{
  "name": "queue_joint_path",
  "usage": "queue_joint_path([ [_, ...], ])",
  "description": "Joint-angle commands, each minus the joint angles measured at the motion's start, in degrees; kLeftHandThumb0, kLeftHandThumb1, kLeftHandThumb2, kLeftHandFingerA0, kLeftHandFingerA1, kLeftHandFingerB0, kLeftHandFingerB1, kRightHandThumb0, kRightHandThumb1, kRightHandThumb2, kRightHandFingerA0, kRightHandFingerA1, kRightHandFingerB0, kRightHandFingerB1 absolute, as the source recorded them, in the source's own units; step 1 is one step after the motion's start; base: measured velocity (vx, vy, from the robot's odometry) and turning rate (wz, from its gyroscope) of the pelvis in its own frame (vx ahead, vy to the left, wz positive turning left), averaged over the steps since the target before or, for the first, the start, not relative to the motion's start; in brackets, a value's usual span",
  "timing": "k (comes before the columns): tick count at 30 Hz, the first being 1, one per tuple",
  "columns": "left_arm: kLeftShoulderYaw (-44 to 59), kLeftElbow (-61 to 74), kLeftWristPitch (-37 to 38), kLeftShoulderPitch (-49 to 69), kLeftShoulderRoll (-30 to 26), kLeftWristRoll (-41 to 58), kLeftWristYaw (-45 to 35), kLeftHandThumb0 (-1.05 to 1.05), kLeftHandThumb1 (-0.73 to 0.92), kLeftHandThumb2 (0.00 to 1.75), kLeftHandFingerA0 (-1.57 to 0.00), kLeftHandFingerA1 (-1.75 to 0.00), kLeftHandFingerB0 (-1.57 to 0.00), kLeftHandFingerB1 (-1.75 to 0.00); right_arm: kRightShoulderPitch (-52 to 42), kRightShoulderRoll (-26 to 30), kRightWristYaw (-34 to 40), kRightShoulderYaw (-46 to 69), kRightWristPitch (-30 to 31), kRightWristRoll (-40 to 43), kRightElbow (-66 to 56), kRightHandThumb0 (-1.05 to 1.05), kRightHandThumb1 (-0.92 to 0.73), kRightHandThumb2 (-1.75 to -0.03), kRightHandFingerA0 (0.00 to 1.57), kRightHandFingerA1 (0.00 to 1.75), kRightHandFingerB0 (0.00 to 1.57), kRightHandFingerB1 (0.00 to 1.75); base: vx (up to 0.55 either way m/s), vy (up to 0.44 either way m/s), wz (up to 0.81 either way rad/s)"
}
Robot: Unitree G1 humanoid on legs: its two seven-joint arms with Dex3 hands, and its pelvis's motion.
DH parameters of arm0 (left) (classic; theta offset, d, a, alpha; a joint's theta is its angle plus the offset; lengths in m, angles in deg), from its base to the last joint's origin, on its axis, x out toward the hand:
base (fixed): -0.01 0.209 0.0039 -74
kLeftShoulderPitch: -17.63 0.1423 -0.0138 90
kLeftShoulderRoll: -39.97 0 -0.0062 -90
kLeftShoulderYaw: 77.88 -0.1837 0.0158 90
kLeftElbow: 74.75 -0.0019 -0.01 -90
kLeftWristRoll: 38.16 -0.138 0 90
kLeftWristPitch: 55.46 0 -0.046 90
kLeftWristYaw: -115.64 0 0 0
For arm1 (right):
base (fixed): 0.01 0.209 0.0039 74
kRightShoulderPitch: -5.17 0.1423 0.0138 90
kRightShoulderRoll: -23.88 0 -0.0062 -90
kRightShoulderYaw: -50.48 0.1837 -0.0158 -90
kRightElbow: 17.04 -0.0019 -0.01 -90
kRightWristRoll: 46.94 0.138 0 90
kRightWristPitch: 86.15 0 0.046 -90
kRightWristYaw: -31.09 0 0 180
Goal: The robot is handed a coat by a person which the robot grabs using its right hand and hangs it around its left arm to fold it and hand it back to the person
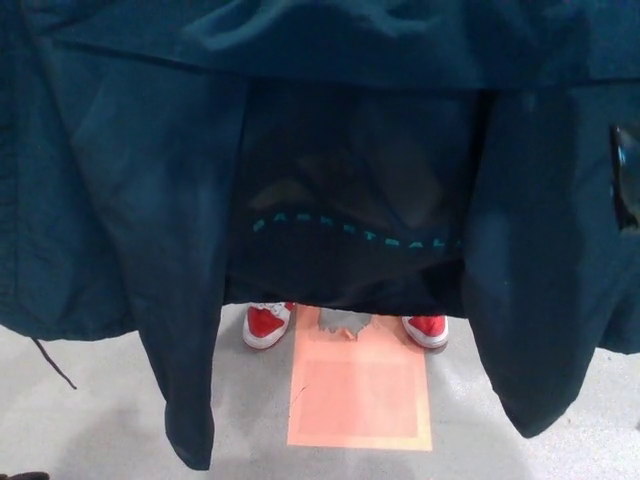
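- Dark teal coat (150, 180) fills top & mid frame; sleeves hang lwr left & lwr right.
- My right hand (627, 180): black sliver at right edge, against coat. I can't tell its grip.
- Left hand: just a black tip at bottom left corner.
- Person's red sneakers (268, 323) lwr centre, at orange floor square (360, 400).

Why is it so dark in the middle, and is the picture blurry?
Head view: the dark teal coat hangs close and shades its own inside, so the teal lettering looks dim and soft; the floor, red shoes and orange square below are bright and clearer.
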Motion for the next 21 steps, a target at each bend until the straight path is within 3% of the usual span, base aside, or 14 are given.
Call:
queue_joint_path([
  [1,-0.3,-0.2,2.0,-0.6,-1.8,-0.3,-1.0,-0.34,0.57,1.13,0.0,-0.48,0.0,-0.46,11.7,4.8,-8.5,-3.2,15.8,-0.5,-0.1,-0.9,-0.72,-0.94,0.0,0.01,0.0,0.03,0.0,0.0,0.0],
  [3,0.2,0.0,1.2,-1.0,-1.5,0.4,-1.2,-0.34,0.57,1.13,0.0,-0.48,0.0,-0.45,14.4,5.8,-10.3,-4.3,16.9,-0.4,2.7,-0.87,-0.92,-0.67,0.0,0.05,0.0,0.05,0.0,0.0,0.0],
  [4,0.4,0.1,1.1,-1.1,-1.5,0.6,-1.4,-0.34,0.56,1.13,0.0,-0.48,0.0,-0.46,15.3,6.2,-10.9,-4.8,17.1,-0.6,3.6,-0.89,-0.77,-1.15,0.0,0.14,0.0,0.13,0.0,0.0,0.0],
  [6,0.3,-0.1,1.1,-1.3,-1.5,0.6,-1.8,-0.34,0.56,1.13,0.0,-0.48,0.0,-0.46,18.2,7.6,-13.7,-6.6,18.3,-0.2,7.4,-0.9,-0.76,-0.96,0.0,0.02,0.0,0.06,0.0,0.0,0.0],
  [7,0.9,-0.2,1.1,-1.3,-1.3,1.3,-2.3,-0.79,0.79,1.1,-0.02,-0.39,-0.17,-0.46,19.9,8.6,-15.4,-7.9,18.5,-0.5,9.7,-0.89,-0.76,-0.94,0.0,0.0,0.0,0.06,0.0,0.0,0.0],
  [8,1.2,-0.3,1.5,-1.1,-1.2,1.6,-2.5,-0.35,0.56,1.13,0.0,-0.48,0.0,-0.46,21.6,9.4,-17.1,-9.3,19.0,-0.7,11.8,-0.86,-0.74,-0.92,0.0,0.0,0.0,0.06,0.0,0.0,0.0],
  [10,1.4,-0.2,2.1,-0.9,-1.3,1.8,-3.0,-0.72,0.92,0.75,-0.11,-0.28,-0.11,-0.28,24.0,10.4,-19.0,-11.3,19.9,-1.2,14.6,-0.9,-0.81,-1.14,0.0,0.13,0.0,0.13,0.0,0.0,0.0],
  [12,1.9,-0.2,1.7,-1.0,-1.2,2.2,-3.5,-0.74,0.92,0.74,-0.11,-0.26,-0.12,-0.29,27.7,11.0,-22.0,-13.9,19.7,-1.3,19.9,-0.9,-0.82,-1.14,0.0,0.13,0.0,0.14,0.0,0.0,0.0],
  [13,1.9,-0.2,1.6,-1.1,-1.2,2.0,-3.3,-0.74,0.77,1.1,-0.03,-0.39,-0.08,-0.43,29.1,11.2,-23.1,-15.0,19.4,-1.5,22.1,-0.89,-0.81,-1.14,0.0,0.14,0.0,0.15,0.0,0.0,0.0],
  [15,1.5,-0.2,1.7,-1.0,-1.3,1.3,-2.5,-0.77,0.77,1.1,-0.08,-0.4,-0.08,-0.41,32.5,11.5,-26.1,-17.7,20.8,-2.5,26.2,-0.89,-0.75,-0.93,0.0,0.0,0.0,0.05,0.0,0.0,0.0],
  [16,1.6,-0.1,1.8,-1.3,-1.4,1.4,-2.9,-0.73,0.92,0.73,-0.11,-0.28,-0.1,-0.29,34.4,11.4,-27.1,-19.2,21.8,-3.1,28.6,-0.9,-0.74,-0.94,0.0,0.03,0.0,0.07,0.0,0.0,0.0],
  [17,1.6,-0.1,1.9,-1.3,-1.5,1.4,-3.1,-0.8,0.79,1.11,-0.06,-0.39,-0.07,-0.42,35.5,11.2,-28.2,-20.3,21.4,-3.3,30.8,-0.89,-0.73,-0.93,0.0,0.05,0.0,0.09,0.0,0.0,0.0],
  [20,1.6,-0.3,1.6,-1.7,-1.7,1.3,-3.1,-0.74,0.77,1.11,-0.05,-0.39,-0.06,-0.41,39.4,10.2,-32.0,-23.4,21.8,-2.8,38.1,-0.86,-0.89,-0.69,0.0,0.07,0.0,0.16,0.0,0.0,0.0],
  [21,1.6,-0.3,1.7,-1.6,-1.6,1.3,-2.8,-0.81,0.8,1.11,-0.04,-0.4,-0.14,-0.44,40.6,9.9,-33.0,-24.4,22.7,-3.0,39.8,-0.95,-0.71,-0.97,0.0,0.06,0.0,0.12,0.0,0.0,0.0],
])
